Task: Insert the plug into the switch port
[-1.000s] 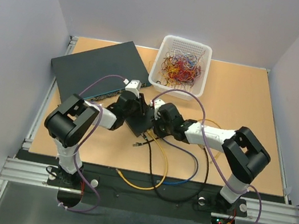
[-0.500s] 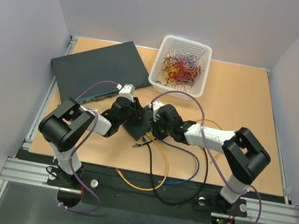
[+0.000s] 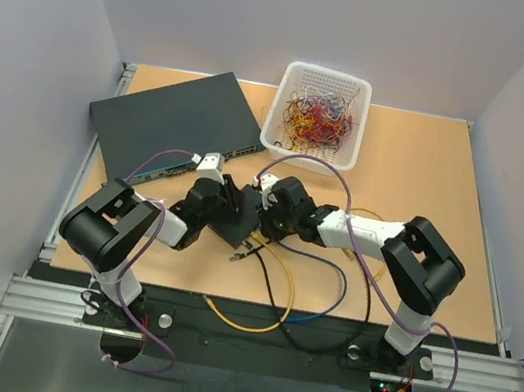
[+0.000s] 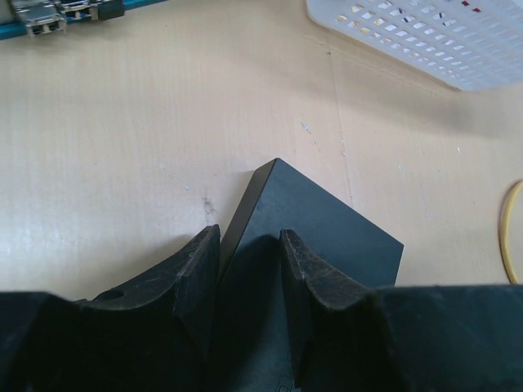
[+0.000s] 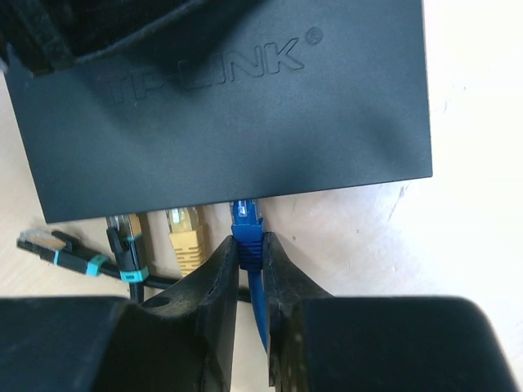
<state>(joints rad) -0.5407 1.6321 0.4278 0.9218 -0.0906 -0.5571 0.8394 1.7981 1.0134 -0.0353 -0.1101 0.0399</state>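
Plug (image 5: 246,222) lengthwise, tip toward switch port (image 5: 243,198)

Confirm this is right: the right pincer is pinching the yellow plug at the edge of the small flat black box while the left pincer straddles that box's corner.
Not quite. The right pincer pinches the blue plug; the yellow plug sits free beside it, as the right wrist view shows. The rest holds: the left pincer straddles the small flat black box's corner.

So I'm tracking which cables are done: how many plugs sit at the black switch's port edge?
3 at the black TP-Link switch: black plug leftmost, yellow plug, blue plug pinched by the right gripper. A fourth black one lies loose beside. Seating depth is hidden.
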